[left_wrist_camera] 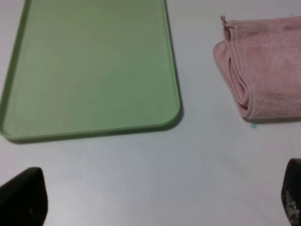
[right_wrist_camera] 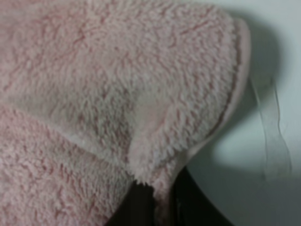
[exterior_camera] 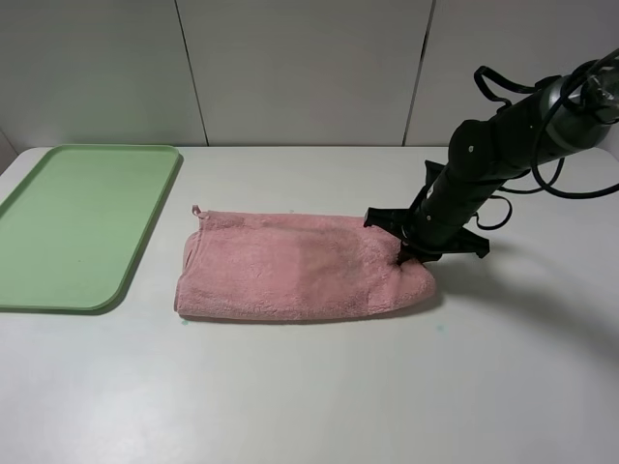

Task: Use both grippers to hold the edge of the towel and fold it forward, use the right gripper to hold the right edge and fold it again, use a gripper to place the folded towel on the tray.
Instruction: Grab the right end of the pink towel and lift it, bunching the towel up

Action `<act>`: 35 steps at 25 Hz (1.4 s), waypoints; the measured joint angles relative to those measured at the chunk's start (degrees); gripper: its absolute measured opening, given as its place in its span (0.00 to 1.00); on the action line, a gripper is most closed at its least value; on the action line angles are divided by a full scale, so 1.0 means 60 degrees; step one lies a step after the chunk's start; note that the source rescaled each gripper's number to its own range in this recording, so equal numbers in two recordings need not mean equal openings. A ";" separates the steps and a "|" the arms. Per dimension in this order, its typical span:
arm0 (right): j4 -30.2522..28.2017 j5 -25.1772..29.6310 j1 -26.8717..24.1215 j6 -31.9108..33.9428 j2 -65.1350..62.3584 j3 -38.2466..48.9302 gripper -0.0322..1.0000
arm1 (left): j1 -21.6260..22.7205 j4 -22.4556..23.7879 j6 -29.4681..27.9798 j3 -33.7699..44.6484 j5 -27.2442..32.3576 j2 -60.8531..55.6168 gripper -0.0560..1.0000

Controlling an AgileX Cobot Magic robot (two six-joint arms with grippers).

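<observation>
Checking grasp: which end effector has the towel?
The right end effector, shut on the towel's right edge; the left end effector stands open, clear of it.

Bright, even, diffuse light. In the high view a soft shadow spreads over the desk [exterior_camera: 542,319] at lower right. The right wrist close-up of the towel [right_wrist_camera: 94,94] is blurred.

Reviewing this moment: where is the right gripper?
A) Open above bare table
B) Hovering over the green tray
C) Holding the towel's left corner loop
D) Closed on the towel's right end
D: the right gripper sits at the right end of the folded towel, jaws pinching a fold of pink cloth in the right wrist view.
</observation>
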 joint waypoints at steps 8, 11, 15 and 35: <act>-0.0143 0.0131 0.0000 -0.0281 -0.0071 0.0000 0.07 | 0.0000 0.0000 0.0000 0.0000 0.0000 0.0000 1.00; -0.0429 0.0529 -0.0024 -0.0314 -0.0241 0.0022 0.07 | 0.0000 0.0000 0.0000 0.0000 0.0000 0.0000 1.00; -0.1067 0.1300 -0.0345 -0.0327 -0.0713 0.0072 0.07 | 0.0000 0.0000 0.0000 0.0000 0.0000 0.0000 1.00; -0.2745 0.2484 -0.2977 -0.0378 -0.2021 0.0072 0.07 | 0.0000 0.0000 0.0000 0.0000 0.0000 0.0000 1.00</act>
